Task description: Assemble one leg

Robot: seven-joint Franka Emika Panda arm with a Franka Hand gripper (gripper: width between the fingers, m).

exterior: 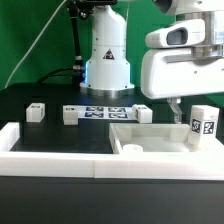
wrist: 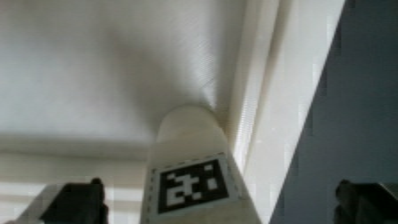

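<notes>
— At the exterior view's right, where does your leg [exterior: 203, 122] stand?
— Upright, tag [exterior: 208, 127] toward the camera, at that side of the tray [exterior: 150, 135] on the bench [exterior: 50, 132].
— And the jaws?
— Open. Your wrist view shows a dark fingertip [wrist: 75, 203] on each side of the leg, neither touching it.
</notes>
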